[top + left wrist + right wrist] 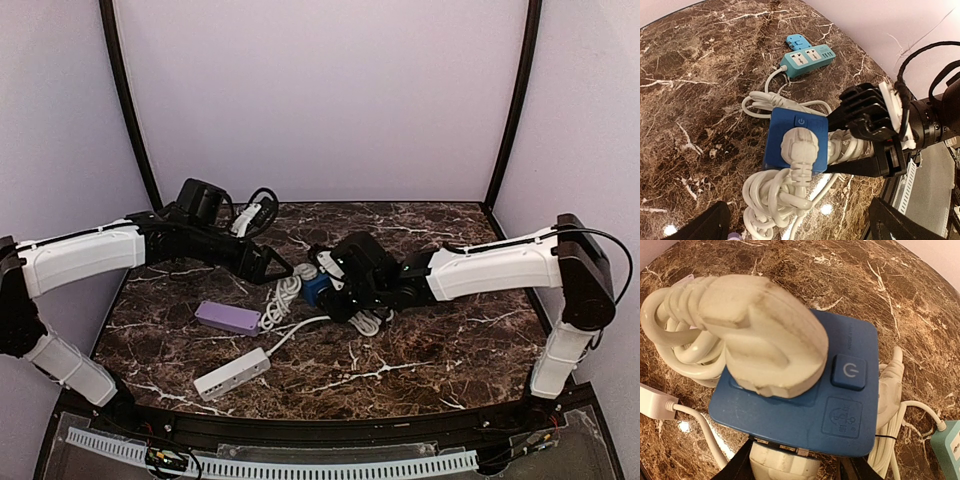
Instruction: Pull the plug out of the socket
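- Centre of the top view, above the tabletop [690, 100]: the right end effector [837, 142] pinches the socket [777, 150], plug [800, 147] seated.
- Left end effector [280, 267] hangs spread; we fear it catches the cord [765, 200] and drags the socket loose.

I log, on the dark marble tabletop [440, 355], a purple power strip [228, 317] lying near a white power strip [232, 373], farther from me, and in the left wrist view a teal power strip [807, 61] with a small light-blue adapter [795, 41] just behind it.
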